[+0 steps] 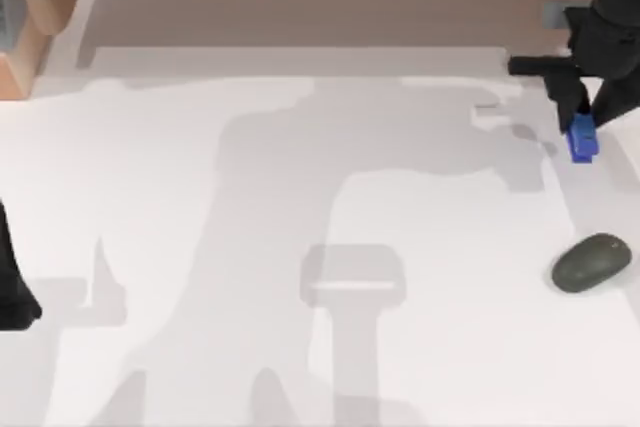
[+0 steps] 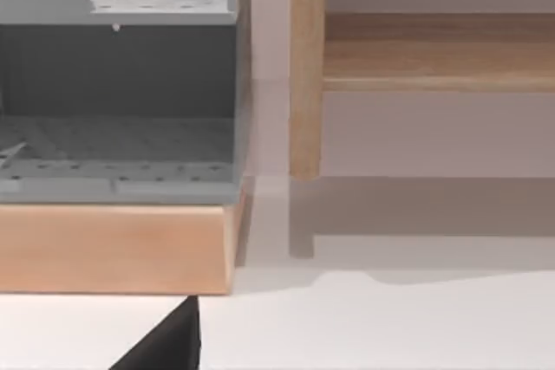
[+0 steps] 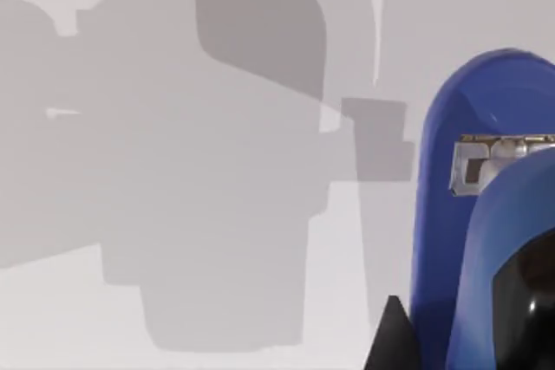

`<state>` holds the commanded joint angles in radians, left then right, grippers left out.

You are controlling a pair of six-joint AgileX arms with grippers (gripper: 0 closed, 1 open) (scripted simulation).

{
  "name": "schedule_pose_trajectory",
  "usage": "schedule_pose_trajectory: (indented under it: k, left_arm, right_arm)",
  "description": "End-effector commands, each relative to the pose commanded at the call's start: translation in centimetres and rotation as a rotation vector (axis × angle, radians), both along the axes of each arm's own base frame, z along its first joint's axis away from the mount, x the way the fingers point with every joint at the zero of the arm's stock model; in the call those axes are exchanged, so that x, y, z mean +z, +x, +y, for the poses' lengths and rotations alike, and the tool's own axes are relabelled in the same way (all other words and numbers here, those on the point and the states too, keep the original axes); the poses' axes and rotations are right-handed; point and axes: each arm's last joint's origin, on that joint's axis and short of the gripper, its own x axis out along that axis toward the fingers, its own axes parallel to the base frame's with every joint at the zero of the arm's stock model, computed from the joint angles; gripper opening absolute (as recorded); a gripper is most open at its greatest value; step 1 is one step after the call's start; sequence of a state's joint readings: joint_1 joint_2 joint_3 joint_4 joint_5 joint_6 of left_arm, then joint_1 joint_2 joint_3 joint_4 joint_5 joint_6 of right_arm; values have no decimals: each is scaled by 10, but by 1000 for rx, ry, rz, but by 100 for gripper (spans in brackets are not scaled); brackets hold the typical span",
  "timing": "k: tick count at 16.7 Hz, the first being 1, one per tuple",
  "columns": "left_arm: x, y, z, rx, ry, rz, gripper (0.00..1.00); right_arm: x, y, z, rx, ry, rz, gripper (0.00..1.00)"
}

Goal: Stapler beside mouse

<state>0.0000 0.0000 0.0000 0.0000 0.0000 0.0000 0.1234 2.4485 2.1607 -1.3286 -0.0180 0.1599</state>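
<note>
Blue stapler (image 1: pixel 582 139), grey-green mouse (image 1: pixel 591 263)

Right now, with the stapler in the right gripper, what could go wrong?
1. The right gripper holds the stapler by one end, most of it sticking out; it could pivot or slip in transit.
2. The mouse sits near the table's right edge; a low approach might nudge it off.
3. The free end leads, so it may strike the table first.

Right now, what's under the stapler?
Bare white table and shadow. The stapler hangs in the right gripper, up-table from the mouse. The jaws cover its upper end.
</note>
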Motion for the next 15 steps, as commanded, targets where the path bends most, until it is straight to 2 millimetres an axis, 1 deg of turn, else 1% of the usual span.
schedule_pose_trajectory:
  k: [5, 12, 15]
  left_arm:
    - [0, 0, 0, 0, 0, 0, 100]
    - [0, 0, 0, 0, 0, 0, 100]
    - [0, 0, 0, 0, 0, 0, 100]
  right_arm:
    - [-9, -1, 0, 0, 10, 16, 0]
    - [-10, 6, 4, 12, -3, -68, 0]
    - [-25, 7, 4, 13, -13, -51, 0]
